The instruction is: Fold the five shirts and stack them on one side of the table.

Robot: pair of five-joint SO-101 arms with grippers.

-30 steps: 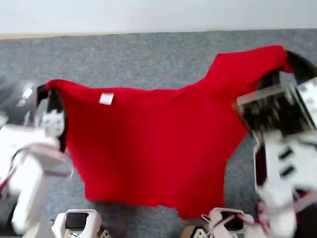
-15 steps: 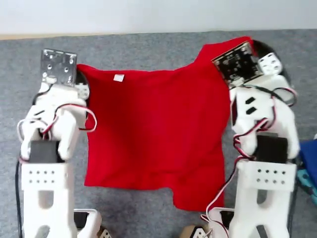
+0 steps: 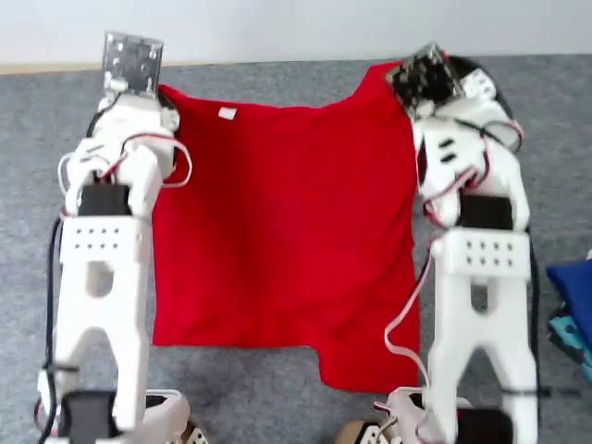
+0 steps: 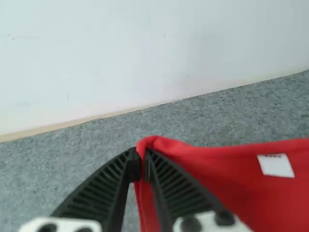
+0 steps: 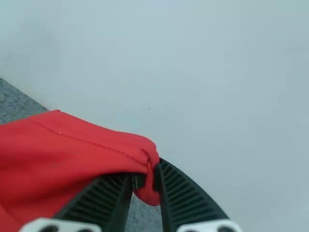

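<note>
The left gripper [image 4: 142, 163] is pinched tight on one far corner of the red shirt [image 3: 277, 231], its two black fingers [image 4: 106, 183] meeting with only a fold of cloth between them. The right gripper [image 5: 147, 175] is clamped the same way on the opposite far corner (the cloth bunches over its tips). Between the two grippers the shirt is held up stretched above the grey bench [image 3: 277, 79], its far edge near the white wall [image 3: 277, 23], with a small white tag [image 3: 227, 114] close to the left gripper's corner. A blue cloth [image 3: 573, 282] sits at the bench's right edge, apart from the shirt.
</note>
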